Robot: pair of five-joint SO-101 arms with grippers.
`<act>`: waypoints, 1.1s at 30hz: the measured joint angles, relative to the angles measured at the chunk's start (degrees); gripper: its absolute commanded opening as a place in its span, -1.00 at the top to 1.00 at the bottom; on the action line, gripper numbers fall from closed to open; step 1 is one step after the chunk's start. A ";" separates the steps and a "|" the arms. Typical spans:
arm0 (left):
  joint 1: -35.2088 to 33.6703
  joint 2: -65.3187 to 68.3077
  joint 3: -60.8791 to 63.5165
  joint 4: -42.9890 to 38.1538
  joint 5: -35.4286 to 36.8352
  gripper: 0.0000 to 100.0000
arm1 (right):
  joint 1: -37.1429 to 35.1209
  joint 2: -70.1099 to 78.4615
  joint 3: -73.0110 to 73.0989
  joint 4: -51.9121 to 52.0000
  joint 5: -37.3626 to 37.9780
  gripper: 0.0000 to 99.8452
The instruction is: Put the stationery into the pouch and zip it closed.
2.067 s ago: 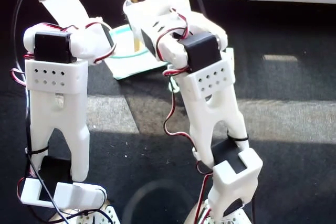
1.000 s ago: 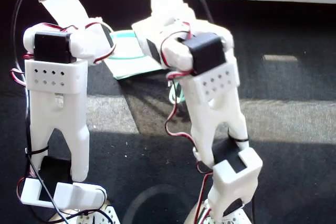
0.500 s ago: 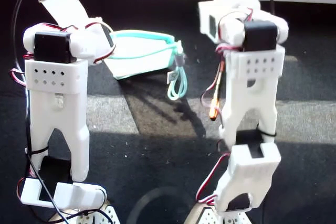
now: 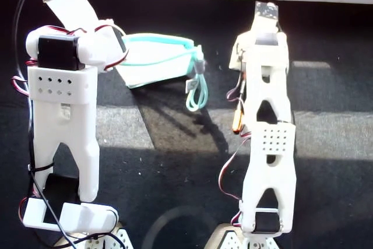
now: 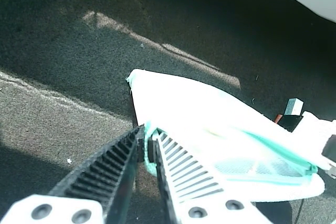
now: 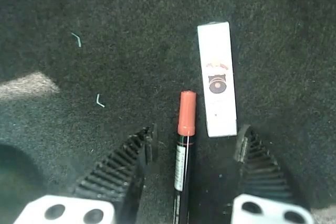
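Hovering over the stationery, the right gripper [image 6: 195, 137] has its jaws spread wide, nothing between them gripped. The pen [image 6: 184, 150], orange cap and black barrel, lies on the dark mat [image 6: 79, 3] in the gap between the fingers, nearer one finger than the other. A white box [image 6: 216, 93] lies just beside the pen, roughly parallel to it, with a thin gap at the cap; its near end is close to the other finger.

The left gripper [image 5: 147, 141] is clamped on one end of the pouch [image 5: 210, 124], pinching the teal zipper [image 5: 273, 158] edge. In the high view the pouch [image 4: 154, 69] is held above the mat beside the left arm, well apart from the right arm, its teal loop [image 4: 199, 93] trailing off the far end. The zipper looks open, with the mouth gaping toward the right arm's side.

Step in hand, as I judge it: picking up the next item, likely the pen, while the left arm steadies the pouch. No stationery is visible inside, though the mesh hides much; zipping is not yet done.

Next move calls for centring on the barrel, dropping down and closing on the pen alone. The risk is the far finger catching or shoving the white box. Then carry the pen across to the pouch mouth.
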 measured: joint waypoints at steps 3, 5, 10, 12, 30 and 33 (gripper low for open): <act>0.00 0.00 0.00 0.00 0.00 0.97 | 0.00 5.45 -3.34 0.00 0.00 0.53; 0.00 0.00 0.00 0.00 0.00 0.97 | 0.09 7.47 -5.27 0.00 0.00 0.53; 0.00 0.00 0.00 0.00 0.00 0.97 | 0.26 9.85 -7.47 0.88 -0.09 0.53; 0.00 0.00 0.00 0.00 0.00 0.97 | 0.26 10.46 -8.09 1.14 -0.09 0.53; 0.00 0.00 0.00 0.00 0.00 0.97 | 0.79 11.87 -21.45 16.35 5.10 0.99; 0.00 0.00 0.00 0.00 0.00 0.97 | 0.70 11.78 -28.75 17.67 5.45 0.99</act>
